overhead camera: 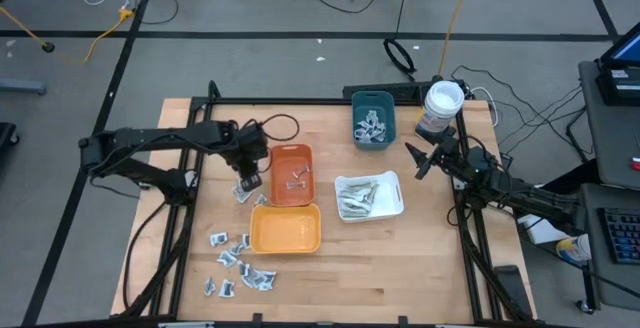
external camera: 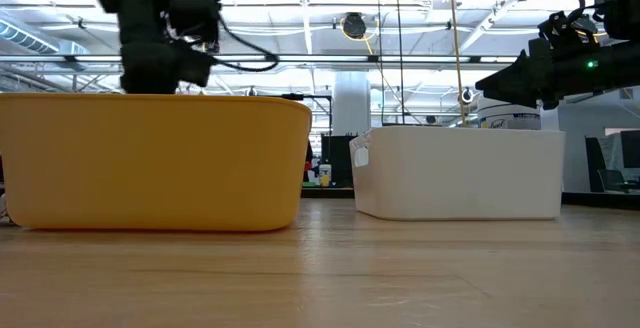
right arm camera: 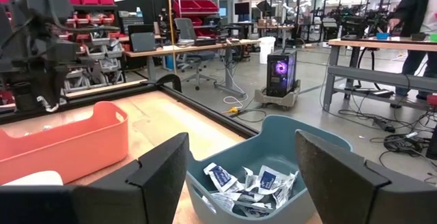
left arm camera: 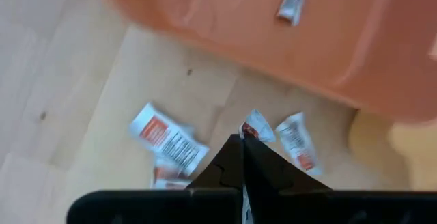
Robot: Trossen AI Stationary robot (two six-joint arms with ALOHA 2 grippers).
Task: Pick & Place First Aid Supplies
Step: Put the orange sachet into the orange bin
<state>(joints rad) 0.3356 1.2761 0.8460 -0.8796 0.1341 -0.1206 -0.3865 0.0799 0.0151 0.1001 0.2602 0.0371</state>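
Pinching a thin, light, floppy, slippery packet (left arm camera: 256,124) by its edge, left gripper (left arm camera: 240,149) jaws pressed together; right gripper (right arm camera: 239,176) spread, waiting.

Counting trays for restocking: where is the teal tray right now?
High view: teal tray sits at the table's far edge, beside the white tub, beyond the white tray.

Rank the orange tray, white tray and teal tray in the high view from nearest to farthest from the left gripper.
From the left gripper, shut above loose packets:
1. Orange tray, right beside it.
2. White tray, across the table's middle.
3. Teal tray, at the far edge near the right gripper.
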